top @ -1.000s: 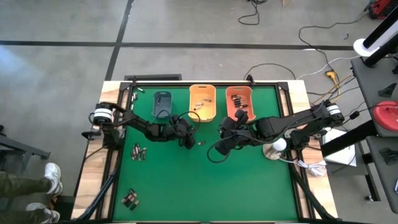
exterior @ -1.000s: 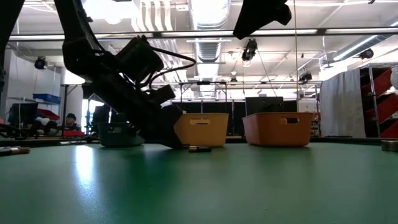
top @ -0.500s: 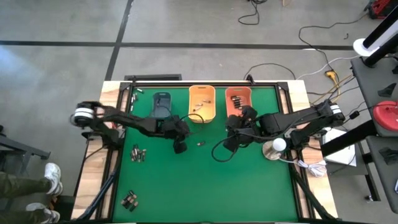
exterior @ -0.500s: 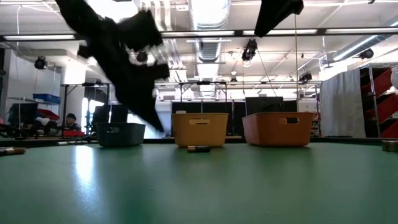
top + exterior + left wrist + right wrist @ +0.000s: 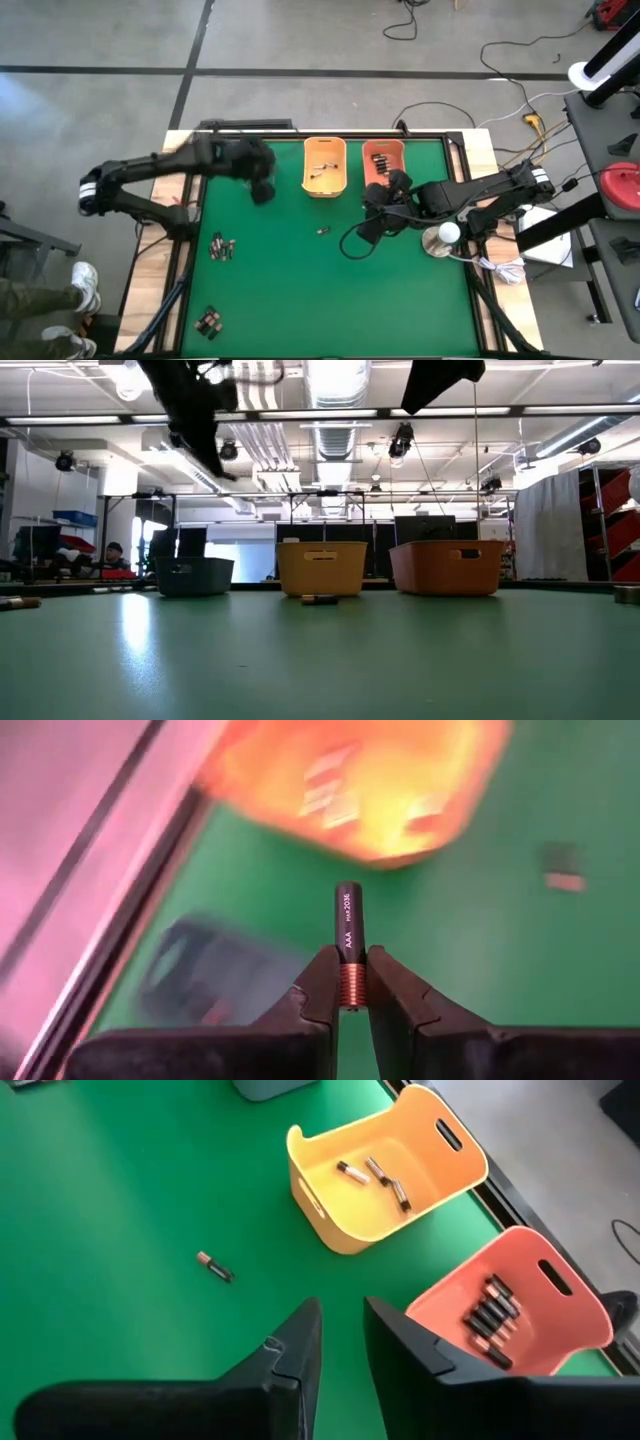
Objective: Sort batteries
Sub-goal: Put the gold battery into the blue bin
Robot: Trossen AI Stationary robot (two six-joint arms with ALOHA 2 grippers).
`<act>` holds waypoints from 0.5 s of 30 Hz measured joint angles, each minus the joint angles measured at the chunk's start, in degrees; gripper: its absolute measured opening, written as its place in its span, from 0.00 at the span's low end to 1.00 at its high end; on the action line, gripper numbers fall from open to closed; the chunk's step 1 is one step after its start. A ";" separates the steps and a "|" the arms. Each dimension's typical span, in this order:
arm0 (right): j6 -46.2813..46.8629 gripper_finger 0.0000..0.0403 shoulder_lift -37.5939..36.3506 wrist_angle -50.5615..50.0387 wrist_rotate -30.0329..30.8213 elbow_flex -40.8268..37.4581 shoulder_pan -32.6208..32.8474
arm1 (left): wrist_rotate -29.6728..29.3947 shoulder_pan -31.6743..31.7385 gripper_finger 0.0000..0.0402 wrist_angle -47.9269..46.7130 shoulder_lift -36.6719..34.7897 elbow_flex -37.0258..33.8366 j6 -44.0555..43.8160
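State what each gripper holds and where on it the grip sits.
The left gripper holds an AAA battery by its copper-coloured end, the black body sticking out past the fingertips. The right gripper holds nothing.

**Right wrist: two bins, one loose cell**

Right gripper (image 5: 342, 1342) hung over green table (image 5: 120, 1200), fingers slightly apart, empty. Yellow bin (image 5: 385, 1170) held three batteries (image 5: 375, 1172); orange bin (image 5: 515, 1305) held dark ones. Loose battery (image 5: 215, 1266) lay apart.
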 joint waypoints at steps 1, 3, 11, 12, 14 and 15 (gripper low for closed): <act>0.00 0.17 0.00 0.16 0.00 0.00 0.00 | -0.27 3.12 0.04 -2.34 0.52 0.93 -1.74; 0.00 0.16 0.00 1.04 0.02 -0.10 0.00 | -0.28 9.10 0.04 -5.02 1.95 1.48 -4.08; 6.19 0.16 0.04 1.16 -0.06 -1.11 0.40 | 5.88 23.25 0.04 1.99 7.07 -4.72 -7.57; 6.62 0.16 0.04 1.15 -0.06 -1.24 0.58 | 7.61 23.66 0.04 3.53 7.64 -5.64 -7.59; 7.41 0.17 0.04 1.16 -0.10 -1.56 0.77 | 9.26 23.79 0.04 6.41 9.26 -7.34 -7.73; 7.61 0.17 0.04 1.20 -0.16 -1.73 0.81 | 9.28 23.72 0.04 7.41 10.06 -8.17 -7.80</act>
